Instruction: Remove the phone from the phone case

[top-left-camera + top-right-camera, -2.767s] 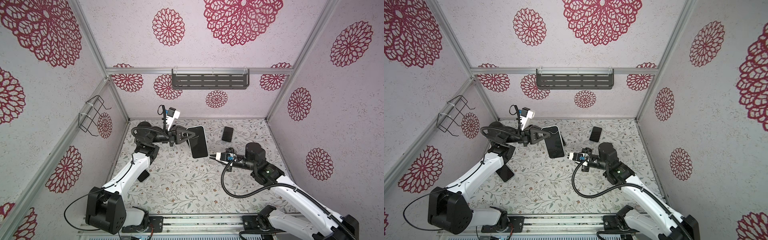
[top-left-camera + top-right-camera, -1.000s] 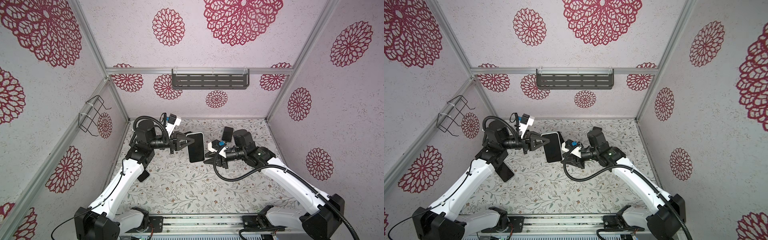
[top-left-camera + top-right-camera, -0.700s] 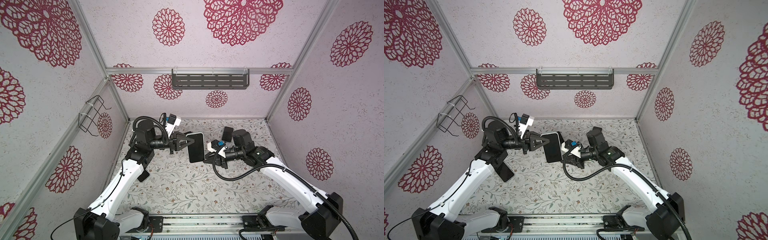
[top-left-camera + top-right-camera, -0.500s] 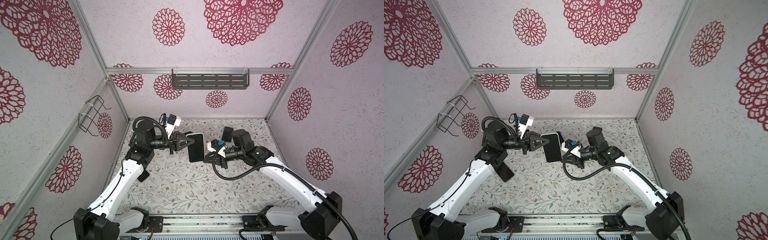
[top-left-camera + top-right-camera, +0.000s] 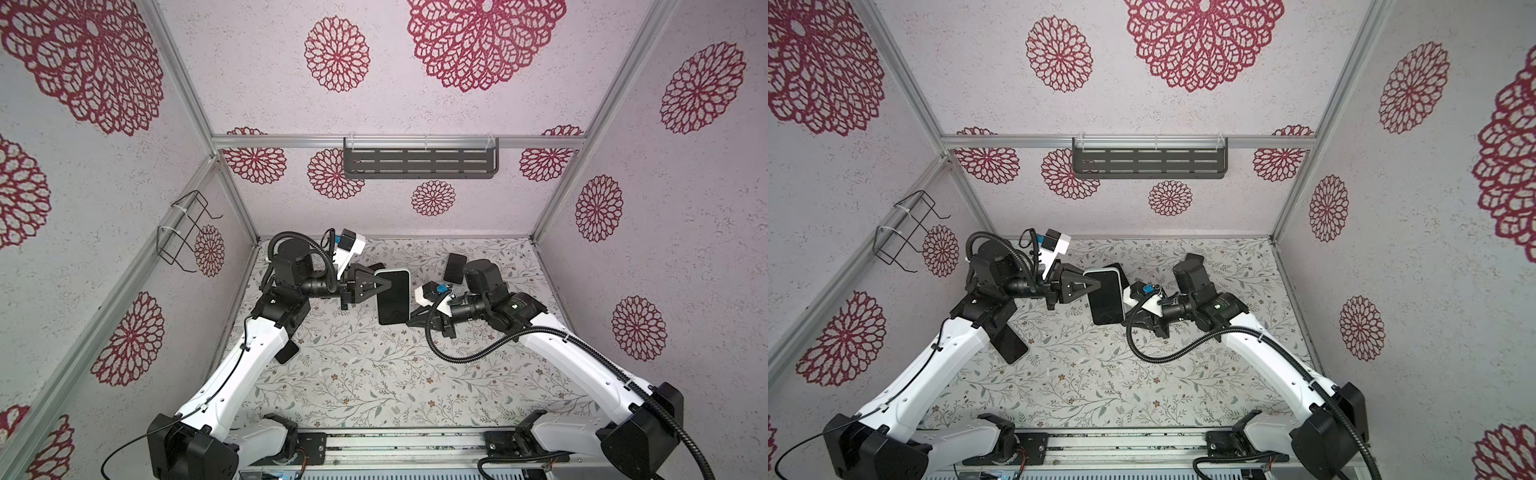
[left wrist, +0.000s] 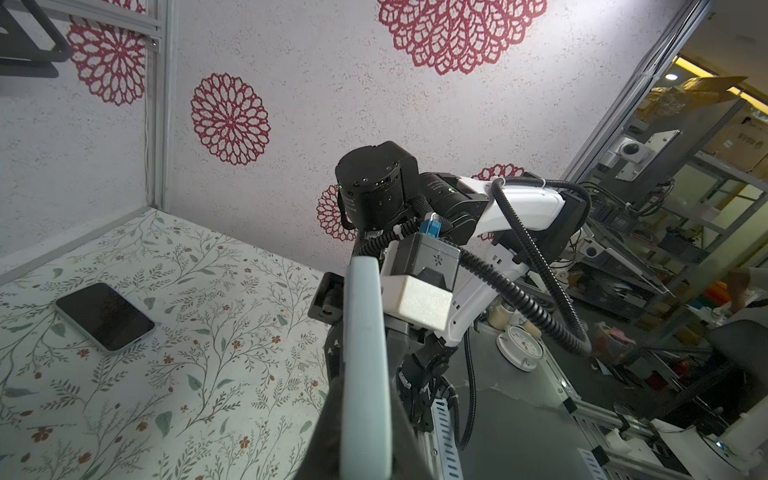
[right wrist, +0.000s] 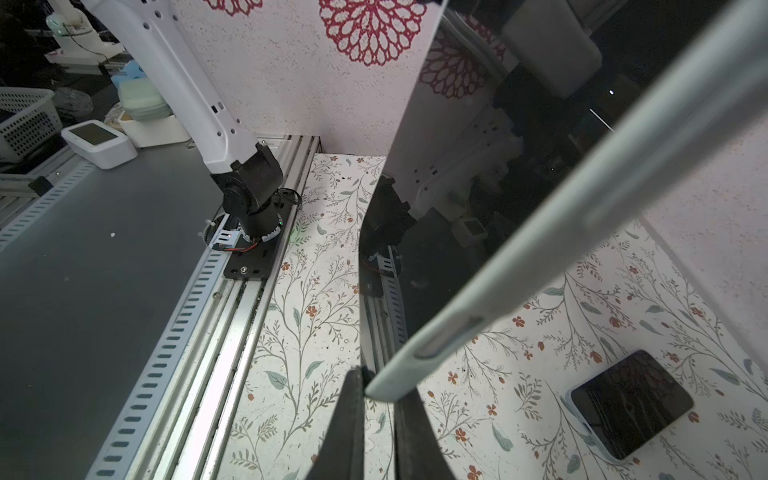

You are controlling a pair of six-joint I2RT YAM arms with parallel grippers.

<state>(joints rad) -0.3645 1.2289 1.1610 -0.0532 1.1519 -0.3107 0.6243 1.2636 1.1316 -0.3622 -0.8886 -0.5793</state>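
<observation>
1. The phone (image 5: 392, 297), in its pale case (image 7: 540, 253), is held in the air over the counter (image 5: 374, 374). It sits at the centre of the frame in both top views, screen toward the camera.
2. Its long axis runs top to bottom of the frame, leaning slightly. Its short axis lies along the line between the two arms.
3. The left hand (image 5: 386, 284) reaches in from the left. It is clamped almost fully closed across the left long edge, near the upper end. The left wrist view shows the case edge-on between its fingers.
4. The right hand (image 5: 410, 321) reaches in from the right. The right wrist view shows its fingers (image 7: 353, 415) pinched narrow on the lower right corner of the case. It is not clear whether they take the rim alone or the rim with the glass.
5. Key relation: the grips sit on opposite long edges and at opposite ends, diagonal across the phone. Both hands are in contact, so neither is nearer.
6. Judgement: the phone is not yet out. The next move is probably to peel that corner rim back from the screen, with the left hand as anchor.
7. Risk: a pull along the long axis could twist the phone in the left grip.
</observation>
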